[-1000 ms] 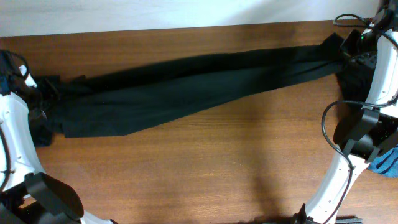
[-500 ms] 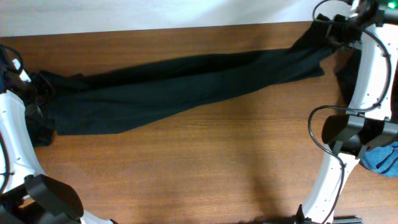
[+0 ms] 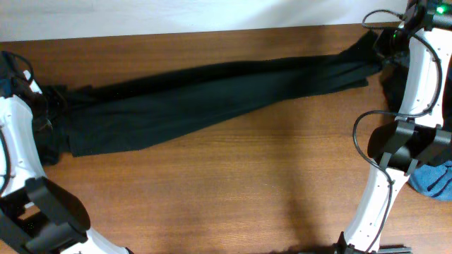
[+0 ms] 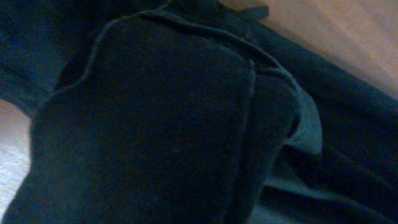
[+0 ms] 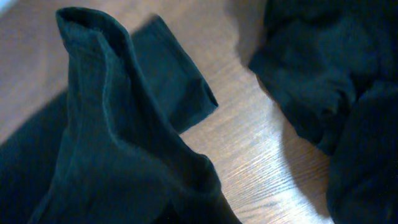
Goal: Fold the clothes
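brown wood under soft light

the tabletop was warm brown wood with fine grain, evenly lit, faint shadows on it. beyond its far edge ran a plain white band, wall or floor unclear.

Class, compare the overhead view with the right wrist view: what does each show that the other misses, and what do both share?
Only overhead: the trousers at full length across the table, the left arm, the right arm, and a blue piece at the right edge. Only right wrist: the trousers' leg ends close up, hems visible, one raised above the wood. Both: the trousers, the wooden table, and a separate black heap beside that end.
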`<state>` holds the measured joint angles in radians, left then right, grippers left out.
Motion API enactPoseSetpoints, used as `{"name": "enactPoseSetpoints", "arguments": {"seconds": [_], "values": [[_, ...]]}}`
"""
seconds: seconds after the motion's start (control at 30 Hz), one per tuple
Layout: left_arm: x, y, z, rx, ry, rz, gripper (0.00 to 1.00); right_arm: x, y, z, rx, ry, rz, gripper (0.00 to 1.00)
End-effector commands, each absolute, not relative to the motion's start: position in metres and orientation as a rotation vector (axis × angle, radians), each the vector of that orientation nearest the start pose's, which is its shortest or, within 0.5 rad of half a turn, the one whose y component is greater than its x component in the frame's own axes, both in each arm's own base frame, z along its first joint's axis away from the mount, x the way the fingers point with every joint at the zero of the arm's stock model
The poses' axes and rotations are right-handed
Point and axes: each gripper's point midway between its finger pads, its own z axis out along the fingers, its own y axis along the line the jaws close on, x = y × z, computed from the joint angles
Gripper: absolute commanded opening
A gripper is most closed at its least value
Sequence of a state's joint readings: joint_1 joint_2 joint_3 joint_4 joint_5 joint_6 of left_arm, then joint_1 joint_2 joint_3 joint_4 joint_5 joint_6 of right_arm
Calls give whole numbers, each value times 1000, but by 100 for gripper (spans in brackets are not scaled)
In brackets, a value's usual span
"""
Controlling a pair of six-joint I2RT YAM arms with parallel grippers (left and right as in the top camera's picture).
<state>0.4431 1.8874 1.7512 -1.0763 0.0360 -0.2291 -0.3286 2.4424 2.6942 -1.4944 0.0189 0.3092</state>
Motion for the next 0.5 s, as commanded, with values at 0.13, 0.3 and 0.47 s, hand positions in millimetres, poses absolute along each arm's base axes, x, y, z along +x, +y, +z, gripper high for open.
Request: {"name": "enactPoseSetpoints", "arguments": {"seconds": [0.13,0.3,0.47], "values": [[412,203,168,-925,2552,74,0,487,-219,142,1055,2637,-80,4],[422,207,173,-914,2506,79,1,496,-216,129,1046,2638,-75,4],[428,213,173,-910,2482,99,0,497,-217,115,1129,2628,-68,4]]}}
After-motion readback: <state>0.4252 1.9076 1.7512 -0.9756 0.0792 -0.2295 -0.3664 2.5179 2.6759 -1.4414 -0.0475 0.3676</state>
